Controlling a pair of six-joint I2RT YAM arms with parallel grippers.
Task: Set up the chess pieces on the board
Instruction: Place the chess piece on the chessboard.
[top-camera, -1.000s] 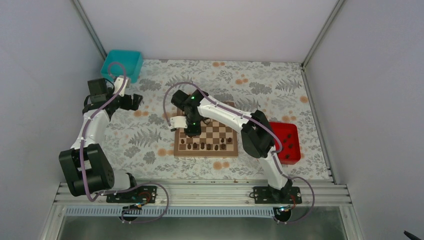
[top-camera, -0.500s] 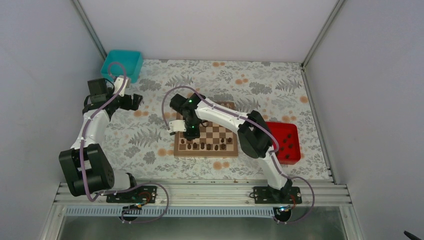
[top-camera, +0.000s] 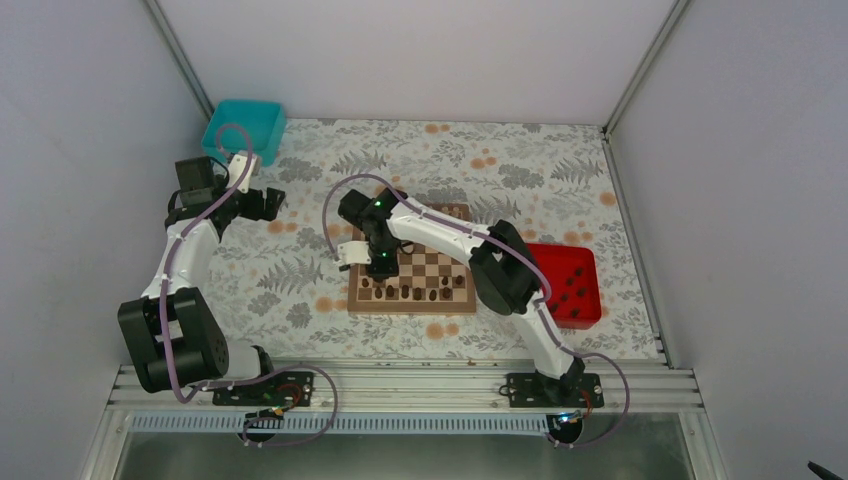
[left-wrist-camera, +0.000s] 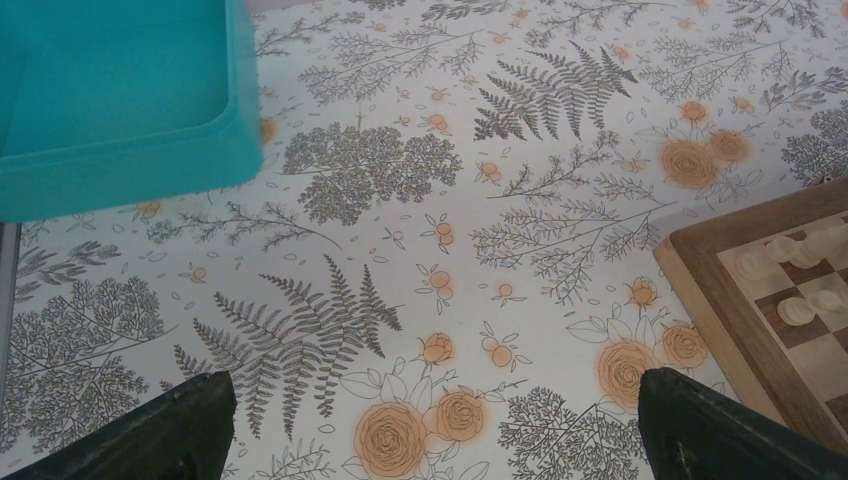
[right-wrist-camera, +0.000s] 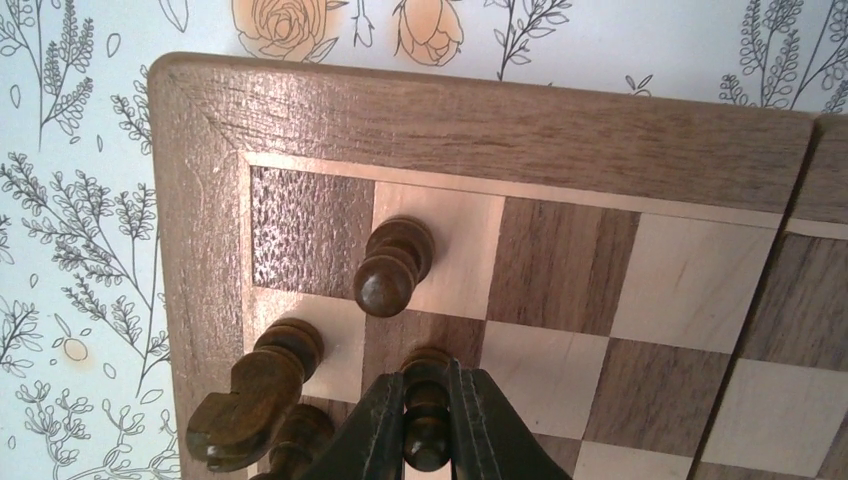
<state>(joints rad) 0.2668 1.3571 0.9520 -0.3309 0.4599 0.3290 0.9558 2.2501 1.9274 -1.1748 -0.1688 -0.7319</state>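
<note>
The board (top-camera: 410, 307) lies mid-table, with a row of dark chess pieces (top-camera: 405, 292) along its near side. My right gripper (top-camera: 381, 266) hangs over the board's left end. In the right wrist view it (right-wrist-camera: 428, 440) is shut on a dark pawn (right-wrist-camera: 427, 400) that stands on a dark square near the corner of the board (right-wrist-camera: 480, 120). Close by stand another dark pawn (right-wrist-camera: 392, 268) and a dark knight (right-wrist-camera: 255, 385). My left gripper (top-camera: 272, 203) is off to the left above the cloth; its fingers (left-wrist-camera: 180, 430) stand wide apart with nothing between them.
A teal bin (top-camera: 243, 128) stands at the back left and shows in the left wrist view (left-wrist-camera: 120, 90). A red tray (top-camera: 588, 300) with dark pieces sits right of the board. Pale pieces (left-wrist-camera: 800, 305) stand on the board's far side. No dark piece lies on the cloth before the board.
The right arm has come down a little over the board's left end, still shut on the pawn. The left arm has not moved.
</note>
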